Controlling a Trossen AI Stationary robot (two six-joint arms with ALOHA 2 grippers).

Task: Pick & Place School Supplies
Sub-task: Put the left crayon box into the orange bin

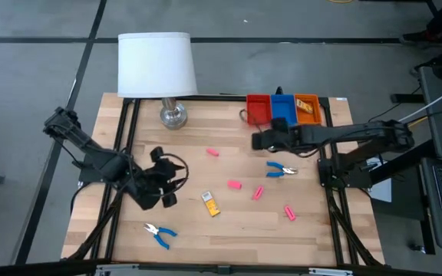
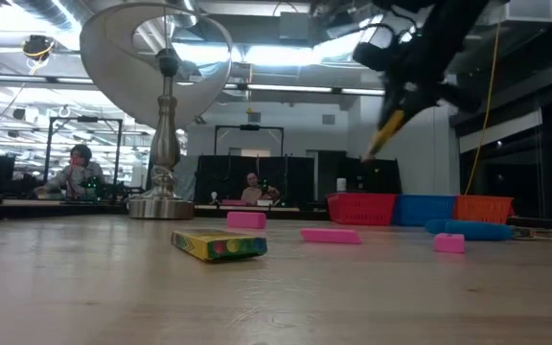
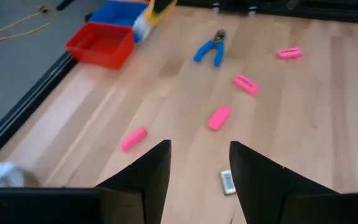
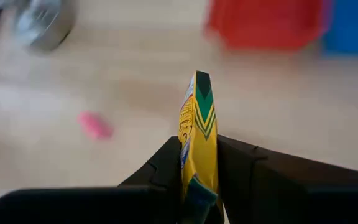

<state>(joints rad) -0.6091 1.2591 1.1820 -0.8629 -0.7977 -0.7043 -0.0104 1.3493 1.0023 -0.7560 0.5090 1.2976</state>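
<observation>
Several pink erasers (image 1: 234, 184) lie flat on the wooden table, with one yellow crayon box (image 1: 210, 204) among them. One pair of blue-handled pliers (image 1: 281, 169) lies right of centre, another (image 1: 159, 234) near the front edge. My right gripper (image 1: 261, 140) hovers just in front of the red tray (image 1: 258, 107), shut on a second yellow crayon box (image 4: 199, 118). My left gripper (image 1: 163, 182) is open (image 3: 199, 152) above the table's left half, left of the lying box, and touches nothing. My right gripper pinches the yellow crayon box between its two fingers (image 4: 241, 162), which lie on the box's flat faces. The green-tipped end (image 4: 202, 93) sticks out beyond the fingertips. The box is lifted clear of the table and slants downward from the gripper (image 2: 386, 129).
A white-shaded lamp (image 1: 157, 65) stands on its metal base (image 1: 172, 115) at the far left of the table. Red, blue (image 1: 282, 107) and orange (image 1: 307, 107) trays sit in a row at the far edge. People sit at desks in the room beyond (image 2: 77, 168).
</observation>
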